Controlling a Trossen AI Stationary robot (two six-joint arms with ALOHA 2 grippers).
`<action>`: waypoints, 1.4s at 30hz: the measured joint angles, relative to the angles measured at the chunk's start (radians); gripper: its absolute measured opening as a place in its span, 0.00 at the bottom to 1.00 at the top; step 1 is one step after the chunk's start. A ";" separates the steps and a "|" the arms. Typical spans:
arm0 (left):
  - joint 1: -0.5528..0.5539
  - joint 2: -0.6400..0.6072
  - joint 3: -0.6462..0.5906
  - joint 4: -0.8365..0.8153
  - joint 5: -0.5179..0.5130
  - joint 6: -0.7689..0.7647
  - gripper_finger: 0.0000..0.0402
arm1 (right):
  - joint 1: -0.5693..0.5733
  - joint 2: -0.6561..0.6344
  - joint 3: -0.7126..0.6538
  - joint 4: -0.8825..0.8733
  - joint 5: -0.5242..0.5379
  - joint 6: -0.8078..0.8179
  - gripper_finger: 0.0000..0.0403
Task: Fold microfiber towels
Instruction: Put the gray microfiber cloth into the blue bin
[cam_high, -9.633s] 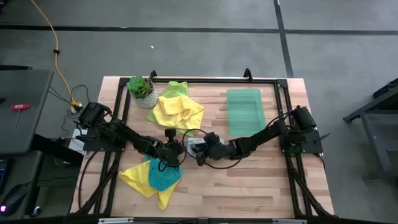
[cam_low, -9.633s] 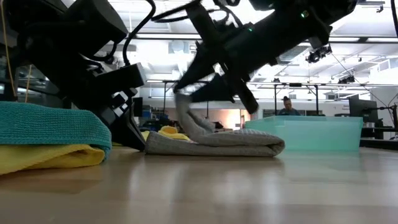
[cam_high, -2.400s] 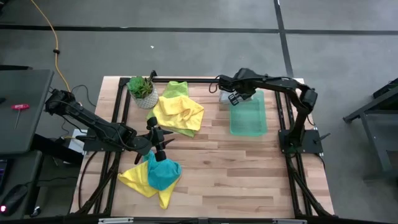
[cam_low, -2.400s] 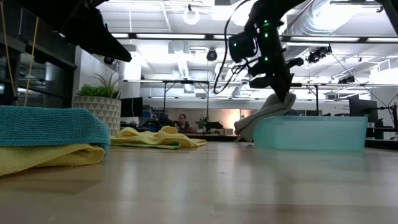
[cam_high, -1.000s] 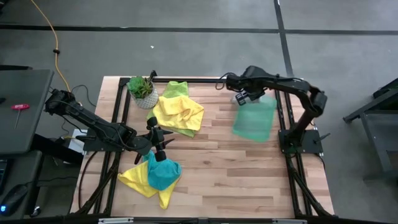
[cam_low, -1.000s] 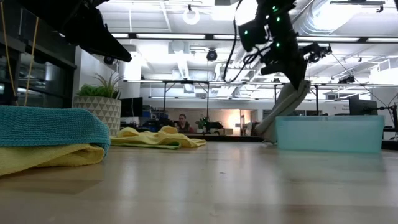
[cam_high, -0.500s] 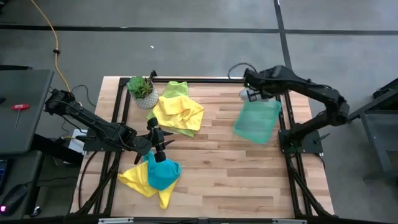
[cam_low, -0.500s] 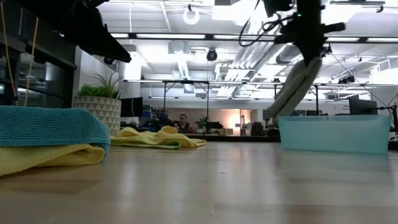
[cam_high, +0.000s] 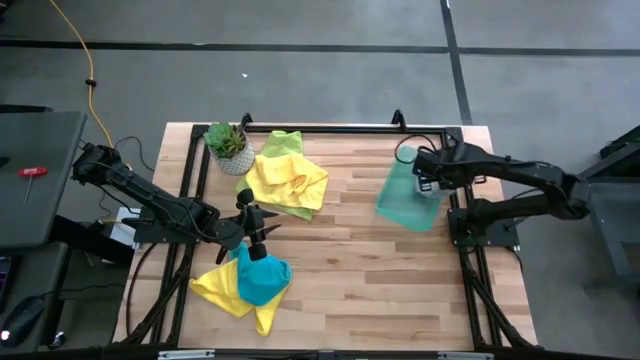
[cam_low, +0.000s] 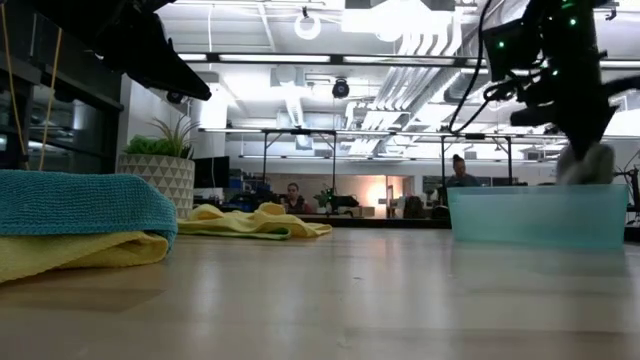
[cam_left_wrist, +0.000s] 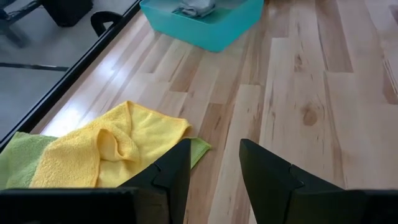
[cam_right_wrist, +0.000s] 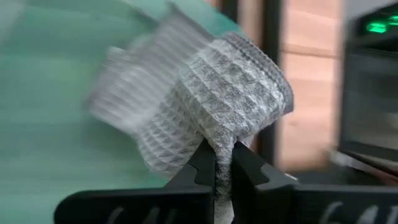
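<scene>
Right pincer (cam_high: 421, 178) hung over the translucent green rectangular tray (cam_high: 405, 200) at the wooden counter's (cam_high: 360, 280) edge. Left pincer (cam_high: 252, 228) sat just above the teal microfiber towel (cam_high: 262, 283) lying on a yellow one (cam_high: 222, 291).

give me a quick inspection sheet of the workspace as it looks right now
surface: wooden table, black frame round it
job's things: grey towel pinched over green tray; yellow towel on lime one; teal towel on another yellow
clutter: potted plant
grippers: right gripper shut on grey towel above tray; left gripper open, empty, near teal towel
cables: yellow cable on floor
surroundings: person seated far behind
</scene>
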 joint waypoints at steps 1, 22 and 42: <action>0.000 0.000 0.000 0.000 0.000 0.000 0.32 | 0.000 -0.010 -0.020 0.045 -0.005 -0.012 0.00; 0.000 0.000 0.000 0.016 -0.036 0.018 0.32 | 0.033 0.139 0.437 0.621 0.020 -0.358 0.00; 0.000 0.000 0.000 0.015 -0.025 0.018 0.32 | -0.026 0.403 0.440 0.176 0.117 -0.262 0.00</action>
